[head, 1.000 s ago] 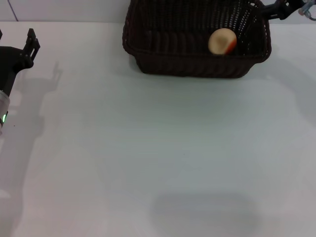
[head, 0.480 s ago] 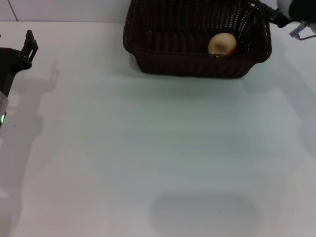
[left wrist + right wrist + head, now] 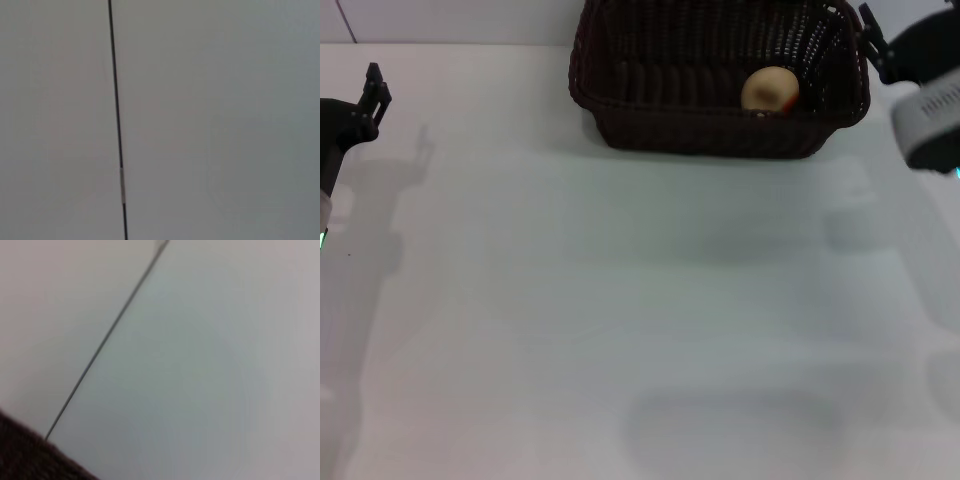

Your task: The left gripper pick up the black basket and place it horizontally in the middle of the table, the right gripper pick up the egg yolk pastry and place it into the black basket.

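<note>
Pastry (image 3: 769, 89) is lying inside the black basket (image 3: 718, 75), toward the basket's right end and close to its near wall, with a small orange-red patch showing on its right edge. Judging by that, the second half of the task is looking done: the egg yolk pastry is sitting in the basket and nothing is gripping it. The basket is resting on the white worktop (image 3: 620, 300) with its long side running left to right, so it is lying horizontally; it is sitting at the far edge of the head view, slightly right of centre, and whether that counts as the middle of the worktop is hard to judge from here. No step appears to be left, apart perhaps from the arms parking.

The right gripper (image 3: 871, 38) is hovering just beside the basket's far right corner, and it is not possible to tell whether it is touching the rim; a good part of its black claw is showing, and its jaws are spread. The left gripper (image 3: 372, 93) is hanging at the far left, well apart from the basket, holding nothing; its jaws are too little seen to tell. The right wrist view is showing mostly white surface, with a dark corner of wicker.
</note>
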Motion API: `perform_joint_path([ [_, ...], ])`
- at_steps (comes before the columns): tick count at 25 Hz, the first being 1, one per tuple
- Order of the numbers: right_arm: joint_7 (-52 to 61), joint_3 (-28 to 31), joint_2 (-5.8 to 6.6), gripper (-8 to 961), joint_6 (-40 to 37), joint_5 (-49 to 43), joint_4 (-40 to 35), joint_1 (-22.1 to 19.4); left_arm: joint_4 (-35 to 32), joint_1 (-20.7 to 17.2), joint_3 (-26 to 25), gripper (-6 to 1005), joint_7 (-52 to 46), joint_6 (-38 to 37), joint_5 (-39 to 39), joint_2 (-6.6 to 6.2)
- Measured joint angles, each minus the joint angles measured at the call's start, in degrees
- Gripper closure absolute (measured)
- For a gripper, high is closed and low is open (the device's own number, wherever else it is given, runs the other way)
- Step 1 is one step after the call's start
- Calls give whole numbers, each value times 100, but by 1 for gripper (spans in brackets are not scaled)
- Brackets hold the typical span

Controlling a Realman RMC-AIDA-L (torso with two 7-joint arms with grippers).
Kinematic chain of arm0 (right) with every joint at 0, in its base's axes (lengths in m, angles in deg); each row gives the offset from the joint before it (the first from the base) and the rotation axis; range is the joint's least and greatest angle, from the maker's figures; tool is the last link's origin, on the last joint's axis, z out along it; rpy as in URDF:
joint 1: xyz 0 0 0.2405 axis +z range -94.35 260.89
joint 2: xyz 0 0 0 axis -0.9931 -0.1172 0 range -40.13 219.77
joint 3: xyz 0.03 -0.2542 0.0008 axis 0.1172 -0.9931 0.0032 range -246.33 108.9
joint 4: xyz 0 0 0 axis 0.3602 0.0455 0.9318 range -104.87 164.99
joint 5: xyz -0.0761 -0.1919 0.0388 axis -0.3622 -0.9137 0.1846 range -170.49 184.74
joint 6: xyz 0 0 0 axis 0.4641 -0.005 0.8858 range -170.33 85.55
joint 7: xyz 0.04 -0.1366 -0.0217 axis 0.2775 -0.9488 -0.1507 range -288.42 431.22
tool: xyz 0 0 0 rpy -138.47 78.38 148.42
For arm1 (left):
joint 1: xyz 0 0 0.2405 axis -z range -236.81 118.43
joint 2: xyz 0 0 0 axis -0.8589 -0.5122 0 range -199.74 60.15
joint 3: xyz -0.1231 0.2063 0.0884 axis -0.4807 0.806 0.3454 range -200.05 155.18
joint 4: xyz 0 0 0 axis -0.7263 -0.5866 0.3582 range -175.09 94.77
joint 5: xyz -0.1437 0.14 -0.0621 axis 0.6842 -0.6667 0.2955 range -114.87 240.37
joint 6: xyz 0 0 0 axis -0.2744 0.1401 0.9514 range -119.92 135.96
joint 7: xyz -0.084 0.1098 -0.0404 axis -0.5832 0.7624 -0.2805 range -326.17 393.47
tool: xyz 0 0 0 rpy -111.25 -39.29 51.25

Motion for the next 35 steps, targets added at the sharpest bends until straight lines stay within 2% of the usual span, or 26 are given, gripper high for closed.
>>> perform_joint_path([
  [4, 1366, -425, -3, 221, 1103, 304, 595, -291, -3, -37, -50, 221, -6, 6, 1, 13],
  [5, 1861, -810, -2, 221, 1709, 826, 902, -407, 3, -67, -51, 221, -6, 8, 1, 24],
  [6, 1861, -810, -2, 221, 1709, 826, 902, -407, 3, -67, -51, 221, -6, 8, 1, 24],
  [10, 2196, -1760, -2, 222, 2933, 2066, 1548, -638, 57, -164, -51, 222, -32, 7, 16, 44],
  [15, 2272, -2227, -2, 222, 3620, 2410, 1960, -775, 35, -220, -65, 222, -213, -37, 36, 44],
  [35, 2457, -2255, -14, 220, 3706, 2644, 2229, -822, 74, -405, -73, 222, -279, -203, 18, 47],
])
